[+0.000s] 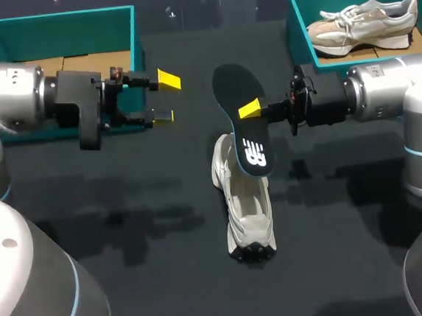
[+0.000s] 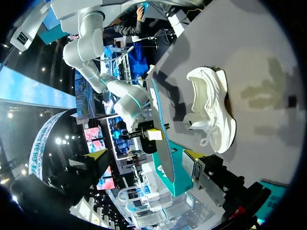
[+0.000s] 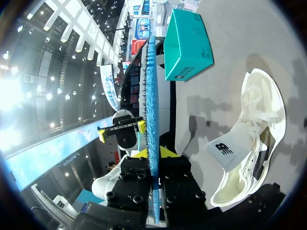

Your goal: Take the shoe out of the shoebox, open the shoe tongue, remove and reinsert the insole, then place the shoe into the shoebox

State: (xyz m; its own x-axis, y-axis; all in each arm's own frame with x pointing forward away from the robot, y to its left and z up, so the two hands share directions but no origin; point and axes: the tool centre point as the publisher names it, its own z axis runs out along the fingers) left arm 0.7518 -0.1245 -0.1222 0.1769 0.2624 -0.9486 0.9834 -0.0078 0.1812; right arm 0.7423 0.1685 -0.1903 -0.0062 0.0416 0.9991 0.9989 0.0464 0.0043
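My right gripper [image 1: 255, 110] is closed on the insole [image 1: 243, 118], one yellow tip on its upper face and the other finger beneath it, pinching it partway along its length at the edge nearest the arm. In the right wrist view the insole stands edge-on between the fingers and runs straight out ahead of them, blue along the edge. From the head view its dark face is turned up, the broad end points away from me and the logo end hangs over the far end of the shoe [image 1: 246, 203]; I cannot tell whether the two touch there. The shoe, white, lies on the dark table [image 1: 127, 210] near the middle, just beside and below the right gripper, its length running toward me, with its tongue pulled out of the opening in the right wrist view. My left gripper [image 1: 164, 98] hangs above the table with its fingers spread wide and nothing between them, pointing across at the insole and well apart from it, level with the front of the left box [image 1: 59, 27]. That teal box sits at the far left of the table. The right box [image 1: 299, 24], also teal, sits at the far right behind the right arm and holds a second shoe [image 1: 362, 23].
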